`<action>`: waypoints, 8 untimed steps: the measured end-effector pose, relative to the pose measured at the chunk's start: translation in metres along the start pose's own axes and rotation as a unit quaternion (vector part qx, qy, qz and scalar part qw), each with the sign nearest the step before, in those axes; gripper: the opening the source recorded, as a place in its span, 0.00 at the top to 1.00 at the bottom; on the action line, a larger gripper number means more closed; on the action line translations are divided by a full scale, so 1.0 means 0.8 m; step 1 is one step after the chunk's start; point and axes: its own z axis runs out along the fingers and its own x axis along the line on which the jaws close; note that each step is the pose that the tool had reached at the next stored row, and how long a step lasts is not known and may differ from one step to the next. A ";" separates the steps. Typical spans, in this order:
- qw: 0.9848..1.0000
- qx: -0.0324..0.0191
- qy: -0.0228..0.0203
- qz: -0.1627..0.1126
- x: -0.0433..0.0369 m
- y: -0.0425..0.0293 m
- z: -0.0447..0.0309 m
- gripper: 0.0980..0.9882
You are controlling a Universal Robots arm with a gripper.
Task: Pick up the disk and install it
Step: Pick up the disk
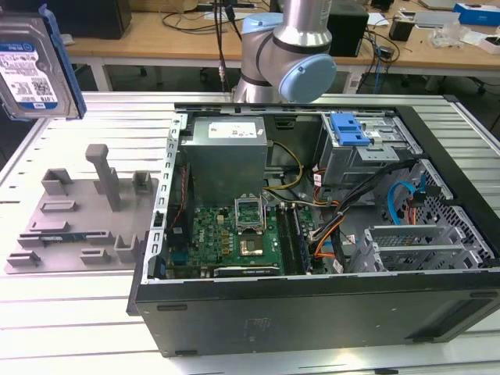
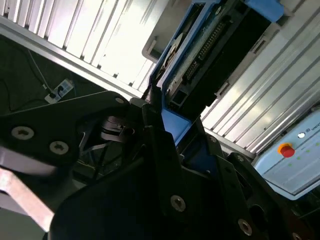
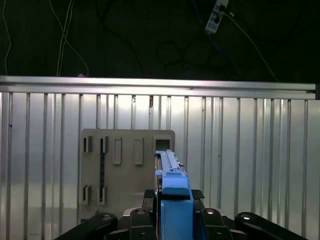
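Observation:
The disk, a silver hard drive with a blue-and-white label and blue rails, hangs in the air at the exterior view's upper left, above the grey fixture plate. In the second wrist view the disk juts out from my black gripper, which is shut on its blue carrier end. In the first wrist view the disk is edge-on between the gripper fingers, with the fixture plate below it.
An open computer case lies on the slatted metal table, to the exterior view's right of the fixture. Its grey drive cage carries a blue latch. The arm's base stands behind the case. A table edge rail borders dark floor.

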 end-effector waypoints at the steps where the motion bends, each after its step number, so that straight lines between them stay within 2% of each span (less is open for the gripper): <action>1: 1.000 0.000 0.000 0.000 0.000 0.0001 -0.0145 0.70; 2: 1.000 0.000 0.000 0.000 0.000 0.0003 -0.0218 0.70; 8: 1.000 0.000 0.000 0.000 0.000 0.0003 -0.0219 0.70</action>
